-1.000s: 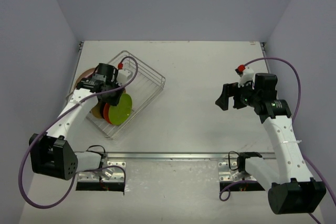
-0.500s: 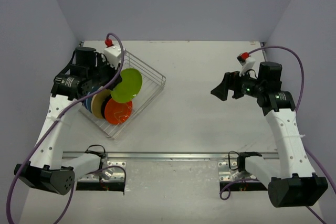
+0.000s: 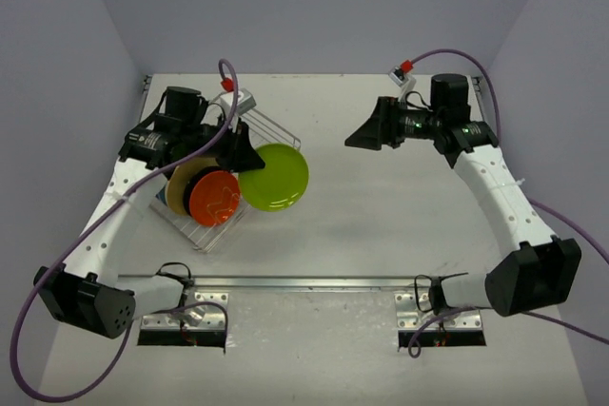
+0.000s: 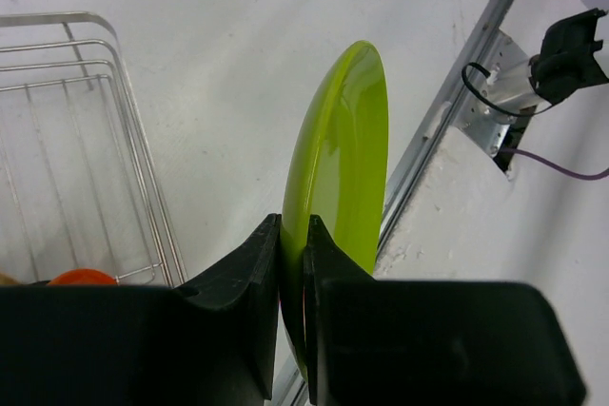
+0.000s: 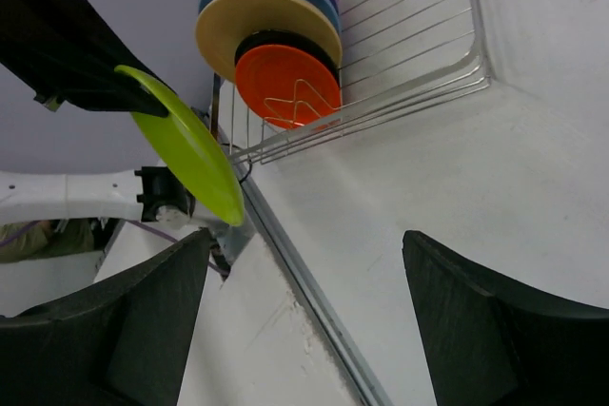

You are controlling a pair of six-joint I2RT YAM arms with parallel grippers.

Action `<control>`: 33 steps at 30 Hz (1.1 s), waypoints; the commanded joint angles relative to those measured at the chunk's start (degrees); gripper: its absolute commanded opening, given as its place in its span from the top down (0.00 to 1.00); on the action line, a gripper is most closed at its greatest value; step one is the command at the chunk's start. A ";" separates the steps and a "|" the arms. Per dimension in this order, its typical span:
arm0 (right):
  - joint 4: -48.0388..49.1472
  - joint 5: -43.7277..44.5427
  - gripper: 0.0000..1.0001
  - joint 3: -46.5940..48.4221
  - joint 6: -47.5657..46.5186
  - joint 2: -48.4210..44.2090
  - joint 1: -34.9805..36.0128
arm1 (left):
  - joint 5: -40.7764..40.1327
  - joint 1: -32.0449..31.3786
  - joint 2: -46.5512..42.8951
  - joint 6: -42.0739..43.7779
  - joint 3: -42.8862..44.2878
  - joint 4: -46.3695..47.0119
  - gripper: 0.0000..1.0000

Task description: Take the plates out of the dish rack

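Observation:
My left gripper [image 3: 240, 155] is shut on the rim of the lime green plate [image 3: 274, 177] and holds it in the air just right of the dish rack [image 3: 276, 136]. In the left wrist view the plate [image 4: 343, 159] stands edge-on between my fingers [image 4: 249, 263]. The orange plate [image 3: 214, 197] stands at the front of the rack, with black, tan [image 3: 183, 183] and blue plates behind it. My right gripper [image 3: 365, 130] is open and empty, held above the table at the back right. In the right wrist view the stack [image 5: 271, 16] and the green plate [image 5: 186, 145] show.
The wire rack sits at the table's left side, near the left wall. A metal rail [image 3: 314, 282] runs along the near edge by the arm bases. The white table [image 3: 381, 216] lies between the two arms.
My left gripper has lifted the lime green plate out of the rack and swung it right, past the rack's edge. My right arm has moved toward the back and left.

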 commanded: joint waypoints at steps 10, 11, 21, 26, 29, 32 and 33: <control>-0.64 7.60 0.26 9.32 -8.95 9.97 16.01 | 7.84 -3.48 8.96 -1.34 4.49 3.50 1.00; -0.65 7.91 0.28 9.29 -9.34 10.44 16.54 | 8.12 -3.55 9.15 -1.34 4.64 3.56 1.00; -1.37 5.74 0.56 11.72 -9.82 14.68 18.62 | 9.37 -3.86 9.94 -1.46 4.35 5.52 1.00; -1.29 2.78 0.96 13.07 -8.73 16.21 18.59 | 7.15 -3.89 10.43 -2.23 4.28 5.98 0.77; -1.20 -0.24 1.00 13.85 -6.55 17.68 17.34 | 4.54 -3.78 10.41 -2.83 4.66 5.88 0.40; -1.03 -1.17 1.00 13.86 -4.73 18.88 14.24 | -1.36 -3.61 9.91 -2.67 6.17 4.60 0.21; -1.02 -1.20 1.00 13.86 -4.51 18.95 14.05 | -1.67 -3.44 9.88 -2.66 6.25 4.55 0.09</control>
